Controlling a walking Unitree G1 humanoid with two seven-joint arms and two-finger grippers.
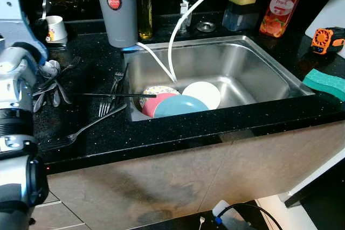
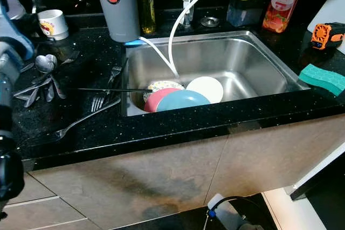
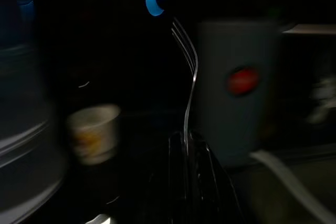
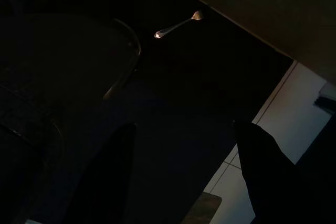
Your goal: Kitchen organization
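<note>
In the left wrist view my left gripper (image 3: pixel 188 142) is shut on the handle of a metal fork (image 3: pixel 189 77), whose tines point away toward a grey canister (image 3: pixel 236 103) and a white cup (image 3: pixel 94 129). My left arm (image 1: pixel 16 79) stands at the left end of the black counter (image 1: pixel 178 130). More forks (image 1: pixel 110 98), a lone fork (image 1: pixel 81 130) and spoons (image 1: pixel 51 87) lie on the counter left of the steel sink (image 1: pixel 259 63). In the sink lean a blue plate (image 1: pixel 180 106), a pink plate (image 1: pixel 153 103), a white plate (image 1: pixel 204 92) and a patterned bowl (image 1: pixel 159 90). My right gripper (image 4: pixel 184 145) hangs open over dark floor.
A white hose (image 1: pixel 188 14) loops into the sink. An oil bottle (image 1: pixel 144 9), a sponge holder (image 1: pixel 241 12) and an orange soap bottle (image 1: pixel 282 4) line the back. A green sponge (image 1: pixel 326 82) and an orange tape measure (image 1: pixel 326 40) sit at the right. A fork (image 4: pixel 178 24) lies on the floor.
</note>
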